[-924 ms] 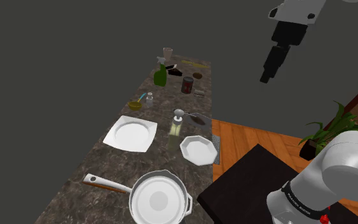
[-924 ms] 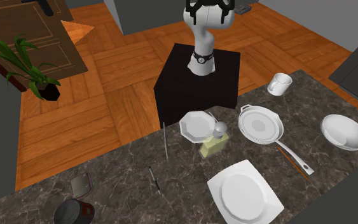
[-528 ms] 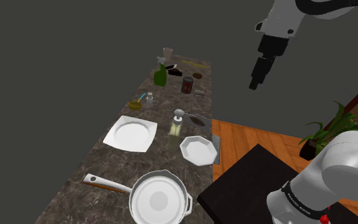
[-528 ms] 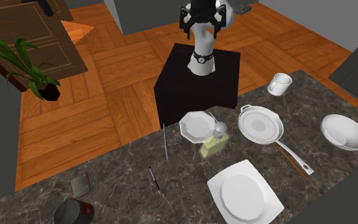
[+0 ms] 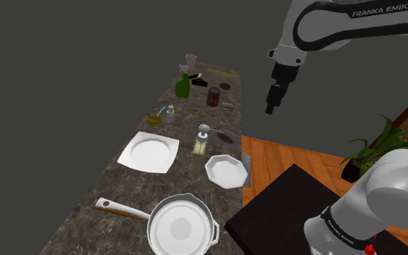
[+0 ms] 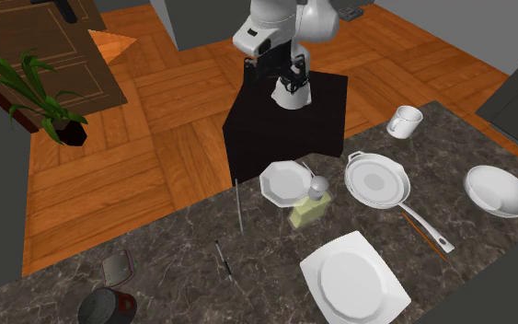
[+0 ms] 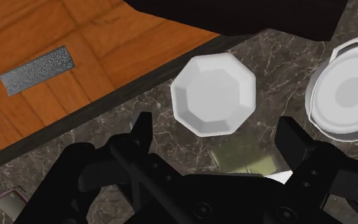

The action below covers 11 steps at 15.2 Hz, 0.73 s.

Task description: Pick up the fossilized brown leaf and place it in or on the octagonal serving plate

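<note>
1. Looking over the shoulder view, I see the gripper (image 5: 270, 107) hanging high off the counter's (image 5: 122, 190) right edge, well above everything. A small brown oval (image 5: 225, 85) near the far end, beside a dark mug (image 5: 214, 96), is probably the leaf. It should be light, thin and stiff, maybe brittle. As it lies flat, it wants a gentle pinch across its narrow width. The plate (image 5: 224, 171) sits well apart from it, nearer the stand (image 5: 271, 211).
2. From the second exterior view, the counter is dark veined stone, hard and probably slick. It is crowded with a pan (image 6: 376, 180), a square plate (image 6: 353, 279), a bowl (image 6: 499, 190) and a bottle (image 6: 309, 207). A wood floor (image 6: 137, 175) and a potted plant (image 6: 63, 129) lie beyond.
3. Through the wrist view, both fingers stand wide apart with nothing between them, and the plate lies ahead, past the fingertips.
</note>
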Available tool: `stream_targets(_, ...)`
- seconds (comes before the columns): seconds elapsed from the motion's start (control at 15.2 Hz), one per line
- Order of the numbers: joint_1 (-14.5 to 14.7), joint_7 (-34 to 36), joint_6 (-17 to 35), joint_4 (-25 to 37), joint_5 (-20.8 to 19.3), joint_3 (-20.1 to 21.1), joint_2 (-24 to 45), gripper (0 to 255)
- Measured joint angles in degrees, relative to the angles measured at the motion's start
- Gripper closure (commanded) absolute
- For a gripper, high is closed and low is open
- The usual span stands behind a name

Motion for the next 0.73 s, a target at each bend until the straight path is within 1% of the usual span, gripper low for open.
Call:
stream_targets(0.2,-0.17,-1.84,5.69,-0.4,-0.61,-0.82,6.04,0)
stream_targets(0.73,-0.82,-6.69,16.37,3.73,-1.52,-2.61,22.55,0)
